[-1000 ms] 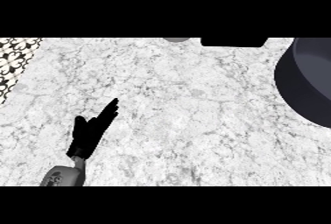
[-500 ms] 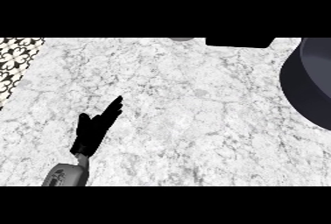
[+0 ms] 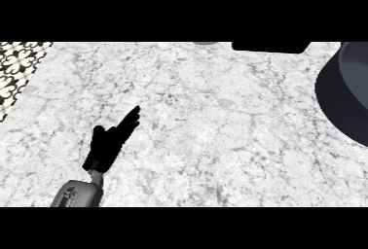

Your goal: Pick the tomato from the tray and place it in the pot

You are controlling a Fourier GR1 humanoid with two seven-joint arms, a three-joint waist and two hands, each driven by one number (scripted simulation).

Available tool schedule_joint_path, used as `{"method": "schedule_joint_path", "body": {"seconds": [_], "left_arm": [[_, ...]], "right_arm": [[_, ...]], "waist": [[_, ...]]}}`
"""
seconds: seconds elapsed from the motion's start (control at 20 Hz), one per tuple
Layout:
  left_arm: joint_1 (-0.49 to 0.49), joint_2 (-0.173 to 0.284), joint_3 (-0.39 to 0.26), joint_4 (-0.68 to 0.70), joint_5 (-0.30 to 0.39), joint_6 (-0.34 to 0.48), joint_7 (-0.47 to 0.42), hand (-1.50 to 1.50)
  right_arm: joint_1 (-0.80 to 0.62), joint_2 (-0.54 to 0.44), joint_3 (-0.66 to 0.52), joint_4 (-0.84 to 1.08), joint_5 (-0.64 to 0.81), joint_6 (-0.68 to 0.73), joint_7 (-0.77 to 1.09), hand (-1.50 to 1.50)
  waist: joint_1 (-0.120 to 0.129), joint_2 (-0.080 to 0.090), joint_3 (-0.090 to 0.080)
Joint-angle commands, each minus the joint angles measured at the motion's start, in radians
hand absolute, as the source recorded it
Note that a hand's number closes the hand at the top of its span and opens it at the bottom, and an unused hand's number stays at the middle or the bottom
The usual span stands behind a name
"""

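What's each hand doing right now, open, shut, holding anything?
Left hand: open, fingers straight, holding nothing, over the counter.
Right hand: not in view, cannot be told.

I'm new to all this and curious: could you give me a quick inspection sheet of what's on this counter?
Surface: white marbled counter.
Job's things: dark pot at the right edge, partly out of view; tomato and tray not seen.
Clutter: dark block at the far edge, cut off.
Hands: left hand open, fingers straight, at lower left; right hand not in view.
Cables: nothing seen.
Surroundings: patterned floor at upper left.
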Motion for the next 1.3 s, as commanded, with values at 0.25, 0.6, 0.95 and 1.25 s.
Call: {"method": "schedule_joint_path", "body": {"seconds": [0.25,0.6,0.95,1.25], "left_arm": [[0.016,0.026,0.03,-0.006,0.014,-0.016,-0.01,0.0],[0.015,0.034,0.052,0.021,0.034,-0.035,-0.037,0.0],[-0.021,0.041,0.08,0.065,0.031,-0.024,-0.036,0.0],[0.051,0.029,0.049,-0.003,0.01,-0.011,-0.035,0.0]], "right_arm": [[-0.052,0.082,-0.133,0.036,-0.112,-0.056,-0.074,-1.5],[-0.117,0.063,-0.396,-0.011,-0.356,-0.255,-0.176,-1.5],[-0.064,-0.049,-0.566,-0.004,-0.498,-0.359,-0.28,-1.5],[0.07,-0.137,-0.694,0.004,-0.615,-0.247,-0.433,-1.5]], "waist": [[-0.016,-0.002,0.004],[-0.03,-0.001,0.004],[-0.057,-0.005,0.002],[-0.059,-0.014,0.002]]}}
